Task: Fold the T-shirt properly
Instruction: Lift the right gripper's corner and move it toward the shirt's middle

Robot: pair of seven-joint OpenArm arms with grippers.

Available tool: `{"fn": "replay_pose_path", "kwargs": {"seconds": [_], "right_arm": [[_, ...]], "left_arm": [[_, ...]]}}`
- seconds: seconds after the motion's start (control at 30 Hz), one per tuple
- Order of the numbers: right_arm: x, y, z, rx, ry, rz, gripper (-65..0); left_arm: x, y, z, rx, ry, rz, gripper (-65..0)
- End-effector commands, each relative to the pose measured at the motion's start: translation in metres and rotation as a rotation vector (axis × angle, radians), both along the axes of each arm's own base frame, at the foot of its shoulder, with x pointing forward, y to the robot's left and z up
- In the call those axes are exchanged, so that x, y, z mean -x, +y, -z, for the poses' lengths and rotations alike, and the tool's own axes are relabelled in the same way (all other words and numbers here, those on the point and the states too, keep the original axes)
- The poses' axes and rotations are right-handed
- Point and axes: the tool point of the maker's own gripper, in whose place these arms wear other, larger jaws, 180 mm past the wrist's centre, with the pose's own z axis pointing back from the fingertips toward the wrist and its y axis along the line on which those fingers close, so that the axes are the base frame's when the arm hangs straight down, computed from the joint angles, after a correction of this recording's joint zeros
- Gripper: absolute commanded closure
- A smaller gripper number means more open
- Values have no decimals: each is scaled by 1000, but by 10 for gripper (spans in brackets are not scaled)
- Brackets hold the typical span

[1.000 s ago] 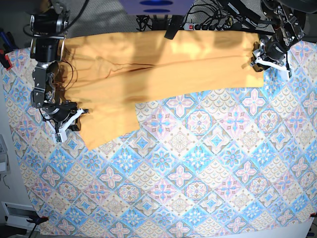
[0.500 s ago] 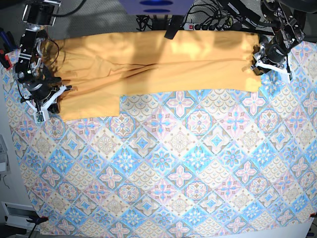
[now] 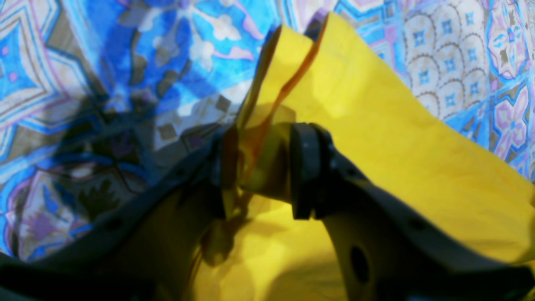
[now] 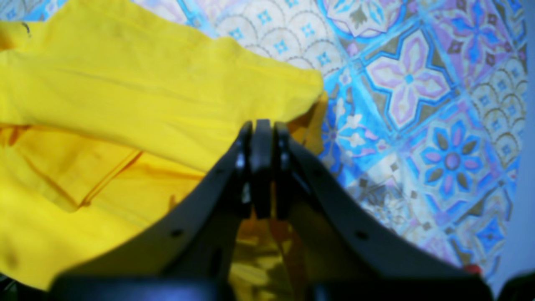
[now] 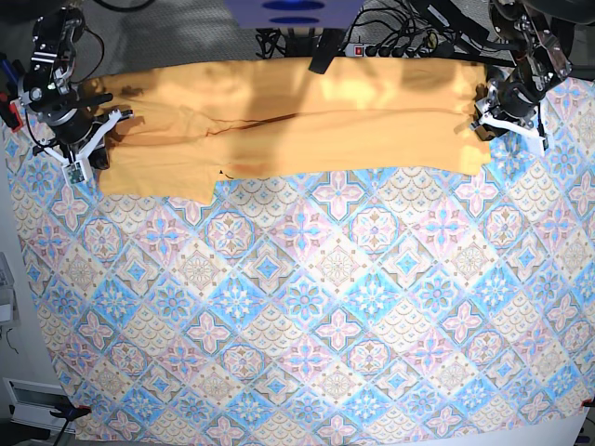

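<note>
The T-shirt (image 5: 344,139) lay part-folded along one side of the tile-patterned cloth (image 5: 335,307), right gripper (image 4: 266,169) clenching fabric, left gripper (image 3: 266,169) parted, with further folding and straightening apparently left.

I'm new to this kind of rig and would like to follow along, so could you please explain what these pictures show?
It's a two-armed robot. The base picture looks down on the work surface; its left arm appears on that picture's right. The other two come from cameras on the wrists. A yellow T-shirt, partly folded over itself, lies on a tile-patterned cloth. The right end effector is shut on the shirt near one end. The left one stands open at the other end, with fabric between its jaws but not pinched.
</note>
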Motion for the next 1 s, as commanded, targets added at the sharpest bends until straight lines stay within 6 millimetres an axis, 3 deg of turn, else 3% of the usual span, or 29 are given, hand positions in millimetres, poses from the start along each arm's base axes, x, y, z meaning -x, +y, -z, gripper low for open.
{"fn": "replay_pose_path", "kwargs": {"seconds": [0.0,0.47,0.63,0.73,0.83,0.97], "right_arm": [[-7,-2,-14,13,-45,-13,0],[14,-10,-19,45,-24,-5,0],[30,-7,-7,39,27,-11,0],[40,-2,15,11,88,-13,-4],[57,-5,40,-18,159,16,-50],[35,0,35,-56,81,32,-147]], "left_arm": [[-5,6,-8,-18,-27,4,-209],[-5,7,-8,-20,-28,2,-209],[-5,7,-8,-20,-28,2,-209],[-5,7,-8,-20,-27,0,-209],[-5,6,-8,-15,-29,-1,-209],[-5,7,-9,-16,-32,-4,-216]]}}
